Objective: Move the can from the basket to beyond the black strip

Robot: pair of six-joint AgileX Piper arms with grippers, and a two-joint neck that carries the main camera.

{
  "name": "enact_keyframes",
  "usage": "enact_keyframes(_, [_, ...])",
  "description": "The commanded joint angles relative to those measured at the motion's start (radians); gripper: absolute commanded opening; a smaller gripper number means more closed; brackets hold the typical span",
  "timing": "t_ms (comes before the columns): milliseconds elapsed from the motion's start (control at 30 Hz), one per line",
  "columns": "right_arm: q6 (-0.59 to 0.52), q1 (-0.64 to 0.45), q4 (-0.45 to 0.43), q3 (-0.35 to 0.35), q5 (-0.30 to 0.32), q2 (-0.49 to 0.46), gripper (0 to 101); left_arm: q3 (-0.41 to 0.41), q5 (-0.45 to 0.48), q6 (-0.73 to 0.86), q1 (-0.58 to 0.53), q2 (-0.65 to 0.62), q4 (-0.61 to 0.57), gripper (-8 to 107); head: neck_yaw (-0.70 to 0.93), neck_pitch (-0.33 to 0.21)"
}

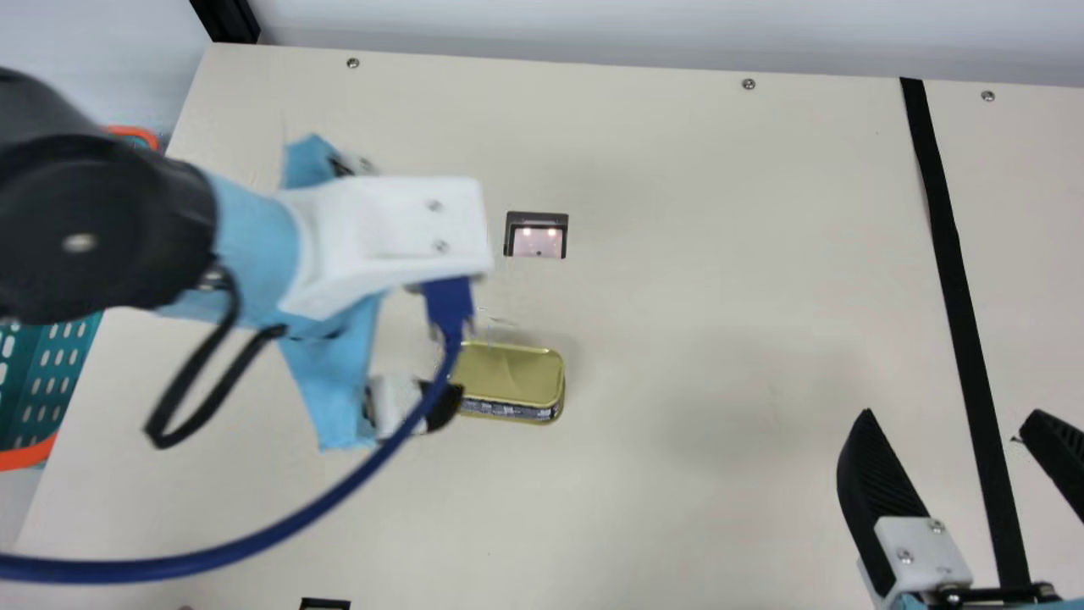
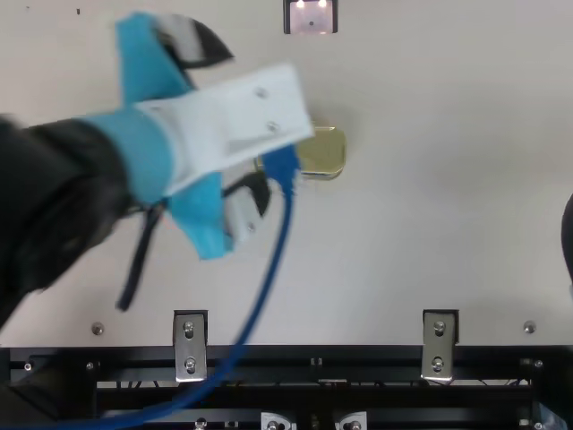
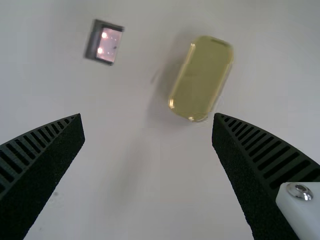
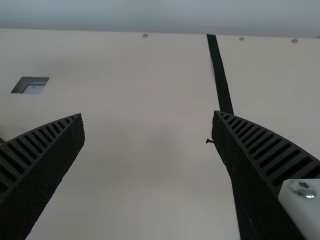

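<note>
Now, the left gripper (image 2: 249, 124) has its fingers spread wide, nothing between them, and the gold can (image 1: 508, 370) lies flat on the table (image 1: 720, 296) just ahead of one fingertip! Back behind those fingers sits the basket (image 1: 30, 453), while the small lit recess (image 1: 538, 241) is off past the opposite fingertip. Over on the other side, the right gripper (image 1: 946, 413) is parted and empty too, and in the main view the black strip (image 1: 965, 343) runs right between its fingertips.
</note>
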Motion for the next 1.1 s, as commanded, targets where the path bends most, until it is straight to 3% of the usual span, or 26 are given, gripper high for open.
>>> enact_keyframes(0, [-0.009, 0.014, -0.006, -0.019, -0.033, 0.058, 101, 0.037, -0.055, -0.069, 0.054, -0.074, 0.031, 90, -0.003, -0.003])
enact_keyframes(333, [0.01, 0.086, 0.037, -0.086, -0.123, 0.265, 101, 0.193, -0.232, -0.276, 0.269, -0.281, 0.143, 90, -0.003, -0.003])
enact_keyframes(500, [-0.022, 0.131, 0.137, -0.097, -0.136, 0.333, 101, 0.276, -0.288, -0.333, 0.372, -0.357, 0.165, 90, -0.003, -0.003])
enact_keyframes(700, [-0.147, 0.141, 0.306, -0.09, -0.123, 0.381, 101, 0.385, -0.321, -0.353, 0.476, -0.434, 0.146, 90, -0.003, -0.003])
enact_keyframes(733, [-0.175, 0.138, 0.332, -0.088, -0.117, 0.387, 101, 0.353, -0.318, -0.355, 0.445, -0.419, 0.153, 90, -0.003, -0.003])
enact_keyframes(800, [-0.24, 0.114, 0.38, -0.088, -0.108, 0.4, 101, 0.378, -0.317, -0.355, 0.472, -0.434, 0.148, 90, -0.003, -0.003])
enact_keyframes(833, [-0.165, 0.13, 0.313, -0.088, -0.116, 0.395, 101, 0.384, -0.318, -0.355, 0.476, -0.434, 0.148, 90, -0.003, -0.003])
enact_keyframes(1067, [-0.241, 0.114, 0.382, -0.088, -0.112, 0.404, 101, 0.384, -0.318, -0.355, 0.476, -0.434, 0.148, 90, -0.003, -0.003])
